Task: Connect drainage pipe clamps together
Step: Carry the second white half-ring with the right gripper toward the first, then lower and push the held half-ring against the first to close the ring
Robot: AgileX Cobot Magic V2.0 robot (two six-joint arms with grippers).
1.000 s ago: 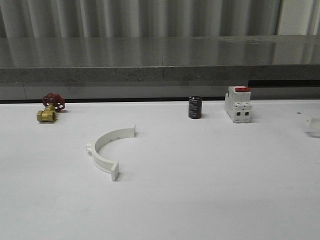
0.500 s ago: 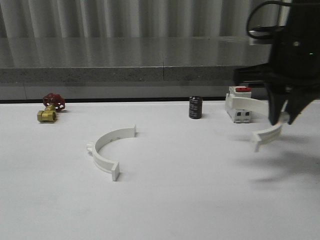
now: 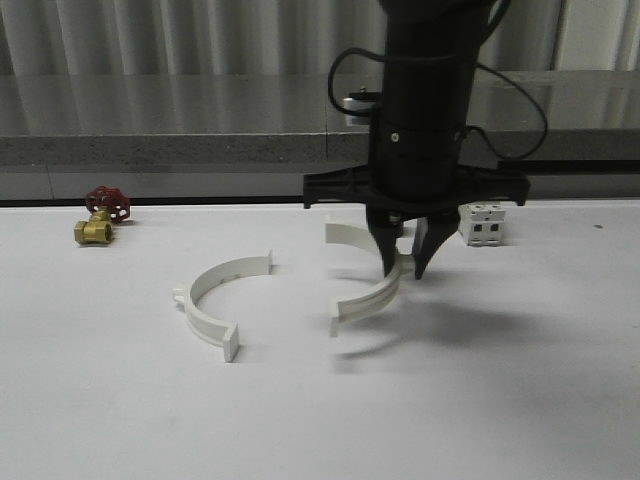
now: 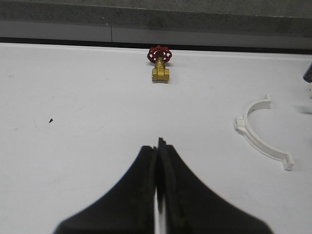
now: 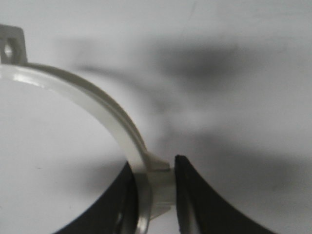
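Note:
One white half-ring drainage pipe clamp lies flat on the white table, its open side facing right; in the left wrist view this clamp shows at the side. The second clamp half hangs just above the table in the middle, its open side facing left toward the first. My right gripper is shut on this clamp's middle rib, the arc curving away to a flat end tab. My left gripper is shut with nothing in it, over bare table.
A brass valve with a red handwheel sits at the far left back, also in the left wrist view. A white breaker stands behind the right arm. A grey ledge runs along the table's back edge.
The right arm came in from the right holding the second clamp and carried it leftward to the table's middle, close to the lying clamp. The black cylinder is now hidden behind the arm.

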